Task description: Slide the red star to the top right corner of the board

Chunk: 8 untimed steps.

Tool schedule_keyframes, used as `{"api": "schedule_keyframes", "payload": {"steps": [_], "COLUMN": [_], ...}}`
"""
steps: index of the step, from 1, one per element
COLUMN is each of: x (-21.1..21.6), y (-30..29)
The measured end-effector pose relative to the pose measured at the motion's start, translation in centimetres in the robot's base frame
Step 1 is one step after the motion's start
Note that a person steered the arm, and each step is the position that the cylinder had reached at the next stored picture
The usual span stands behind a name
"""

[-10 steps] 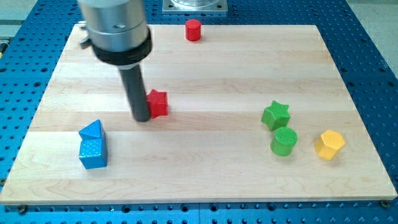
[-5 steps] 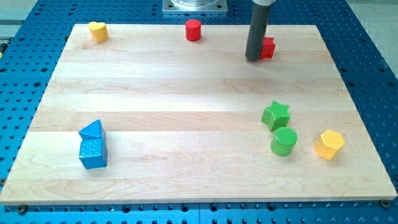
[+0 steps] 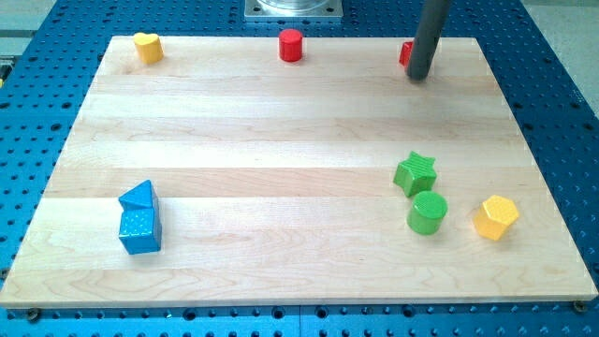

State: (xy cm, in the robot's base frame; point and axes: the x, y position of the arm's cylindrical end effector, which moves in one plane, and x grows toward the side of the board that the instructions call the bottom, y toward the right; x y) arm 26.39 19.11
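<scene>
The red star (image 3: 405, 53) lies near the board's top edge at the view's upper right, mostly hidden behind my rod; only a small red sliver shows on the rod's left side. My tip (image 3: 418, 77) rests on the wooden board (image 3: 281, 178) just below and to the right of the star, touching or nearly touching it.
A red cylinder (image 3: 291, 45) and a yellow heart (image 3: 146, 46) sit along the top edge. A green star (image 3: 416, 173), a green cylinder (image 3: 427, 212) and a yellow hexagon (image 3: 495, 217) cluster at lower right. A blue triangle (image 3: 139, 195) sits just behind a blue cube (image 3: 140, 229) at lower left.
The red star has gone from the board's left middle up to the top edge at the right. My rod has moved with it, now standing on its right side.
</scene>
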Motion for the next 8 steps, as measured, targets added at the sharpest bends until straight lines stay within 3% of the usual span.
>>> {"api": "schedule_keyframes", "payload": {"steps": [1,3,5,8], "x": [-1.4,-0.7,-7.2,-7.3], "y": [0.1,-10.1,-5.5,0.1]}}
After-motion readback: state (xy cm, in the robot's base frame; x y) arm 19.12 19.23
